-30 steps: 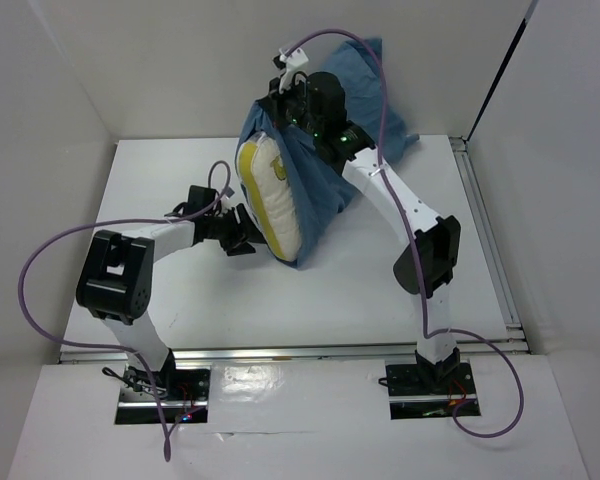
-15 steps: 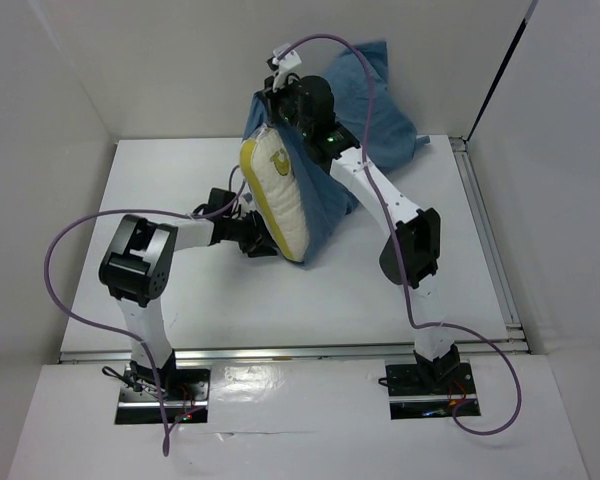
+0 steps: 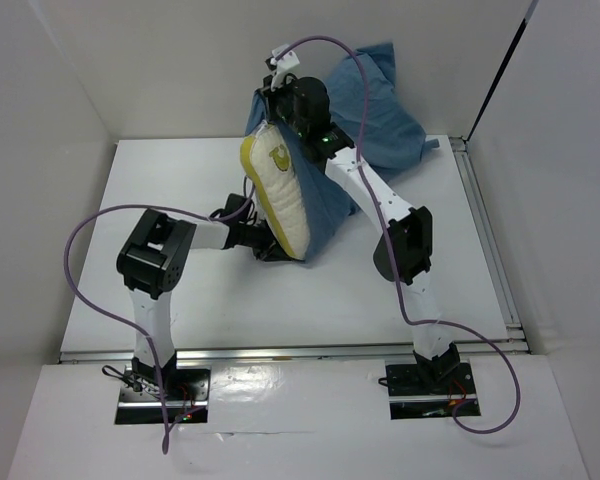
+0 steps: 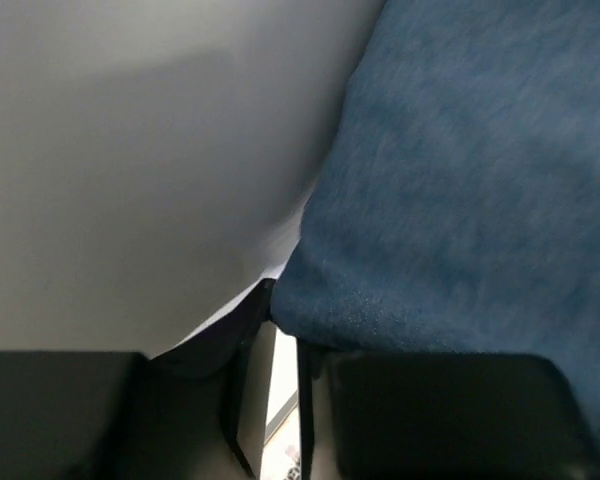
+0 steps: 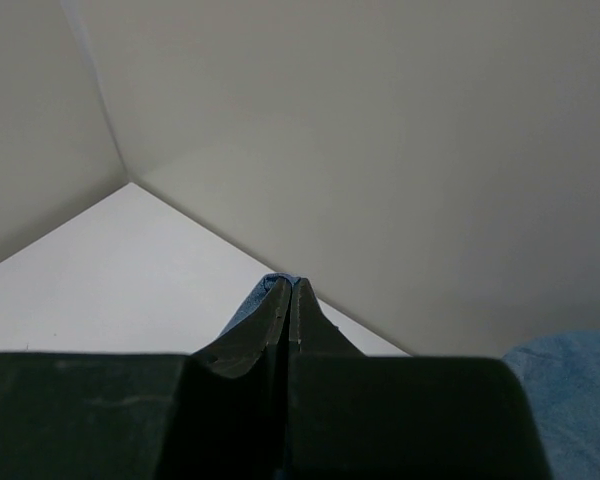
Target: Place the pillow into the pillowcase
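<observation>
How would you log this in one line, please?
pillow: upright, face exposed; pillowcase: behind it; right gripper: shut on pillowcase; left gripper: at pillow's base

From my station I see a flat white tabletop (image 3: pixel 180 190) boxed in by plain white panel walls at the back (image 3: pixel 160 60), left (image 3: pixel 40 200) and right (image 3: pixel 560 200). A thin black strip (image 3: pixel 500 75) runs up the far right corner. A silver metal rail (image 3: pixel 485 235) lines the table's right edge, and another (image 3: pixel 300 350) its near edge. Nearest me lies a glossy white ledge (image 3: pixel 300 420).
</observation>
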Controlling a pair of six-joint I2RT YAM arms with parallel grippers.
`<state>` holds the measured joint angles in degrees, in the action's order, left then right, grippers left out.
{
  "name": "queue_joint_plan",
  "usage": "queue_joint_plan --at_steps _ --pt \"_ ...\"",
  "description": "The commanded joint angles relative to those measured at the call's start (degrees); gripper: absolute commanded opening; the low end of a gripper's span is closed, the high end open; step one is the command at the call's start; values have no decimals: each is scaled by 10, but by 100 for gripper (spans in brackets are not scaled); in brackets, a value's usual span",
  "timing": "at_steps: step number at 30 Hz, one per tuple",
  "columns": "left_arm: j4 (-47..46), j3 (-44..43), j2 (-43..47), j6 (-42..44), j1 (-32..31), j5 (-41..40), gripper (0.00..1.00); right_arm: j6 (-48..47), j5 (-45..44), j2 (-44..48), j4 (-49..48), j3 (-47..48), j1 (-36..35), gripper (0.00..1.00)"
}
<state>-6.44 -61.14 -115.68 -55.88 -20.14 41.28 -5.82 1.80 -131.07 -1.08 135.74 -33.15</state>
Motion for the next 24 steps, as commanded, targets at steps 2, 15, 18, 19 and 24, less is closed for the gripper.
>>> queue_joint_plan --at_steps 2,15,18,19,24 --pt "-20 -38 -17 1 7 11 21 -12 -22 36 -112 34 -4 0" --pt "77 -110 12 110 70 -52 0 -43 -38 87 -100 12 -4 0" --pt "110 -128 25 162 88 -74 0 -53 -44 100 -100 5 -4 0" --pt "139 -148 30 181 99 -74 0 -61 -49 113 -100 -3 -4 0" --pt "184 -187 83 294 143 -91 0 -88 -61 150 -111 -43 15 0"
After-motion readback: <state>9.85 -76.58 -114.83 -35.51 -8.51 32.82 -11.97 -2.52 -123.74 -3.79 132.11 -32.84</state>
